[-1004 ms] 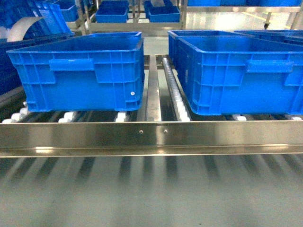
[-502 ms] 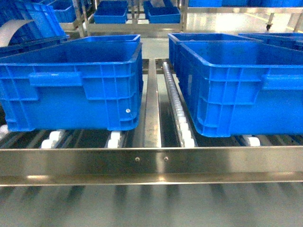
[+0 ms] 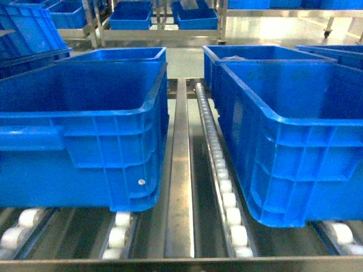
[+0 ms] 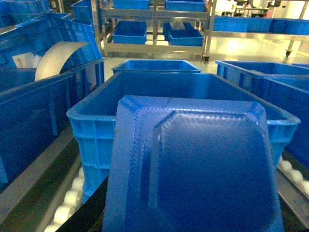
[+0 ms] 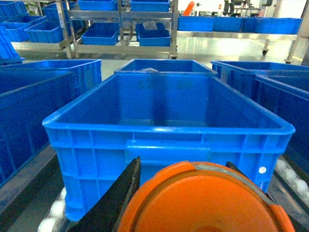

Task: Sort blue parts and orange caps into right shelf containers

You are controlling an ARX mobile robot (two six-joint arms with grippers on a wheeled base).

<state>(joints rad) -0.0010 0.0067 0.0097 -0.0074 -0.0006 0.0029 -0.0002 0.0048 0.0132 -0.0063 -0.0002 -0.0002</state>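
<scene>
orange cap point(image 5: 203, 200): fills the bottom of the right wrist view, sits between the right gripper's dark fingers point(image 5: 120, 198), looks clamped on both sides.
blue part point(image 4: 193, 169): flat moulded blue piece, fills the lower left wrist view, carried by the left gripper; jaws hidden behind it, grip assumed, can't tell how they stand.
right front crate point(image 5: 164, 121): directly ahead of the cap, open top, long axis running away from the camera, near rim just beyond and slightly above the cap. Interior looks empty.
left front crate point(image 4: 183, 89): straight ahead of the blue part, same orientation, inside appears bare.
head view: neither arm visible; left crate point(image 3: 85, 122) and right crate point(image 3: 295, 136) side by side on the roller shelf point(image 3: 181, 187), steel rail between them, well apart.
key relation: each load is lined up with its own crate, short of the near rim; right arm nearer the right crate, left arm nearer the left.
next move (judgement): lift over the near rim, go forward, release inside.
risk: load clipping the rolled rim if too low.
</scene>
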